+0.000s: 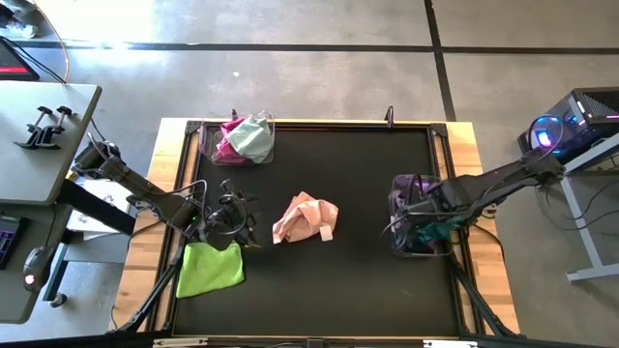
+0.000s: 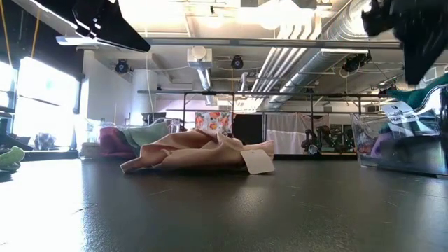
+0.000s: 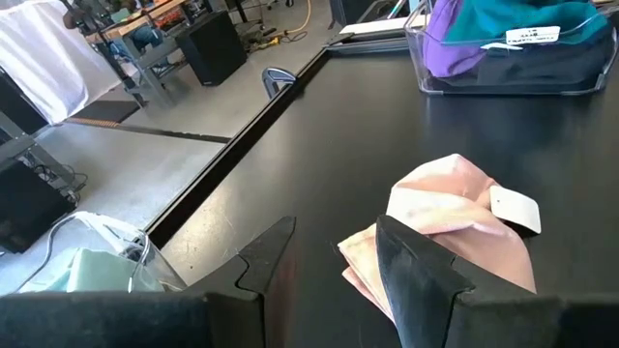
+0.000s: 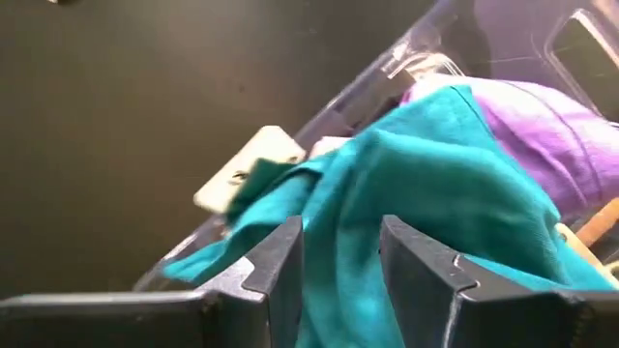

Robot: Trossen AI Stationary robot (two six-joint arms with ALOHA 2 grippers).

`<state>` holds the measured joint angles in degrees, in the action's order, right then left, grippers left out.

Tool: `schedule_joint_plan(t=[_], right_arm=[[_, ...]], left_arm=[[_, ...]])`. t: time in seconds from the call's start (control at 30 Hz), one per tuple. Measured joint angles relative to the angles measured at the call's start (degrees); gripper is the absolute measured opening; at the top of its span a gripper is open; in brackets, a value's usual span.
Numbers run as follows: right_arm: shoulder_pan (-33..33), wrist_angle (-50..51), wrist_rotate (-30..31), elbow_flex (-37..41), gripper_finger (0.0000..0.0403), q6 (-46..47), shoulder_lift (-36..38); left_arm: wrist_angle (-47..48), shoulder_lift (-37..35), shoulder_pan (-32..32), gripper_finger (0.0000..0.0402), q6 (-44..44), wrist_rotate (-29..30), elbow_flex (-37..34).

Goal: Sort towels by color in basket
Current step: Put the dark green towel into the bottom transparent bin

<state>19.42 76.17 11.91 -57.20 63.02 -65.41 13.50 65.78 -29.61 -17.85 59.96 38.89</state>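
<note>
A peach-pink towel (image 1: pixel 305 218) lies crumpled at the table's middle; it also shows in the low view (image 2: pixel 199 154) and in the left wrist view (image 3: pixel 455 217). A lime green towel (image 1: pixel 211 269) lies flat near the left front. My left gripper (image 1: pixel 232 218) is open and empty between the two, and its fingers (image 3: pixel 416 280) point at the pink towel. My right gripper (image 1: pixel 423 218) is open over the clear right basket (image 1: pixel 418 244). That basket holds a dark teal towel (image 4: pixel 426 184) and a purple towel (image 4: pixel 542 126). The teal towel hangs partly over the basket's rim. My right gripper's open fingers (image 4: pixel 280 266) stand close over the teal towel's top, pointing down into the basket. I cannot tell whether they touch the cloth.
A clear basket (image 1: pixel 238 141) at the far left holds a magenta towel and a mint towel. The black mat (image 1: pixel 358 290) is bare at the front and the far middle. A raised frame edges the table. A desk stands at the left and a computer at the right.
</note>
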Motion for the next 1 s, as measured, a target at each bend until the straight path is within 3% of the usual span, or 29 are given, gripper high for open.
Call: schedule_joint_plan(t=[0.23, 0.43, 0.73, 1.0], right_arm=[[2.1, 10.4, 5.2, -4.0, 0.013, 9.7, -0.1], [1.9, 13.9, 1.7, -0.8, 0.0128, 12.6, -3.3], [0.3, 10.4, -3.2, 3.4, 0.0128, 1.1, -15.1], [-2.7, -4.0, -2.9, 9.1, 0.0128, -9.7, -19.1]], left_arm=[[0.0, 0.0, 0.0, 0.0131, 0.0, 0.0, 0.0], [0.0, 0.0, 0.0, 0.0131, 0.4, 0.0, 0.0], [0.0, 0.0, 0.0, 0.0131, 0.4, 0.0, 0.0], [0.0, 0.0, 0.0, 0.0131, 0.4, 0.0, 0.0]])
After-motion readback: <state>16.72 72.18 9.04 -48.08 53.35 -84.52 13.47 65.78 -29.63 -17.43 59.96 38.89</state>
